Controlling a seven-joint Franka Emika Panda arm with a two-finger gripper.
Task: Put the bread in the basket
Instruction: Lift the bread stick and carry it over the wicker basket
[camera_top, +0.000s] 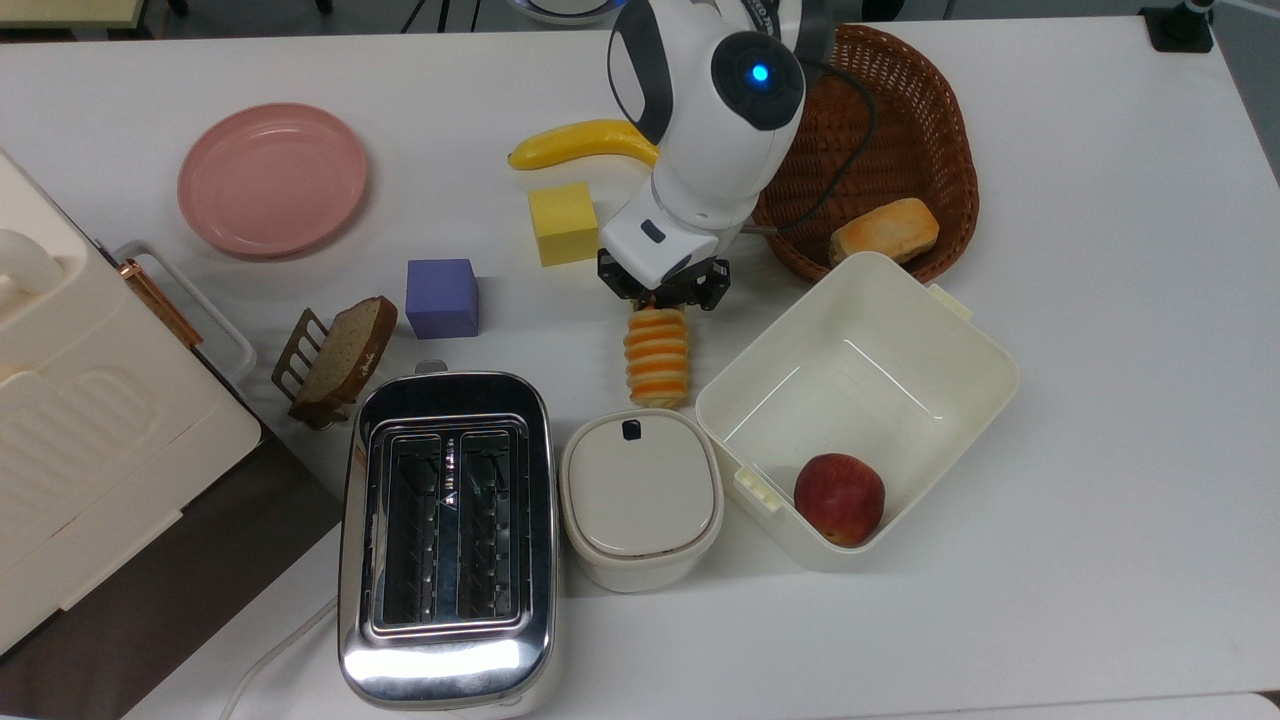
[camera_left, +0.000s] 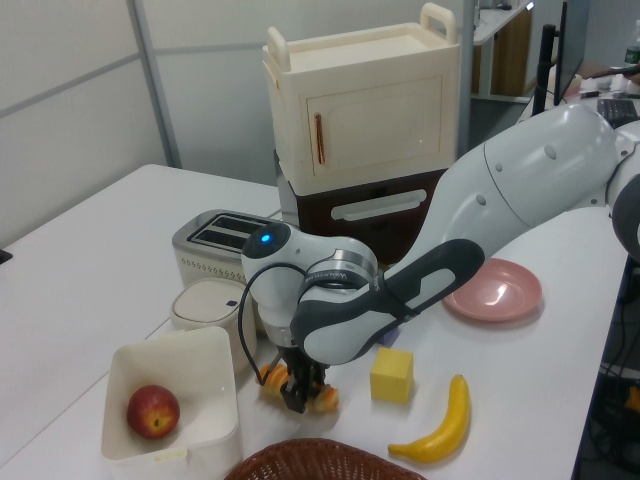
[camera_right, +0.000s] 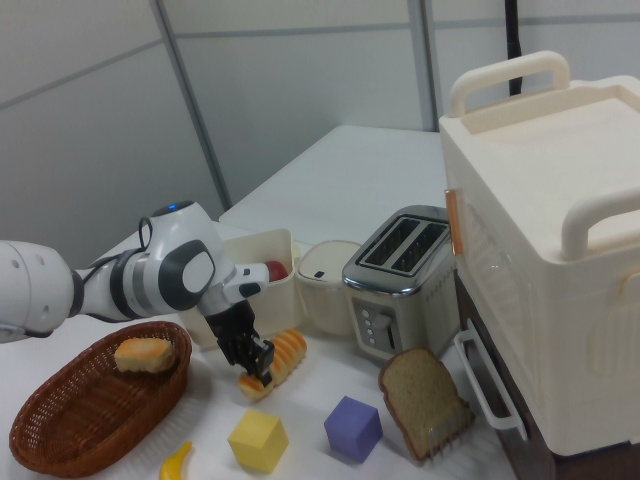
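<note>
Jaws pinching 1 bread (camera_top: 657, 356) at its end w/ 1 gripper (camera_top: 662, 297); 1 basket (camera_top: 925, 130) holds 1 bun (camera_top: 885, 231).

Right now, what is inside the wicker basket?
One short golden bun lies in the basket, near its rim. The robot arm covers part of the basket's floor, so that part stays unknown.

The white arm bends down over the tabletop (camera_top: 1100, 300), its wrist tilted and a blue light glowing on the joint. The dark claw (camera_top: 663, 292) (camera_left: 297, 385) (camera_right: 256, 364) points downward with its fingers closed around one end of the bread (camera_top: 657, 356) (camera_left: 323, 397) (camera_right: 281, 356).
</note>
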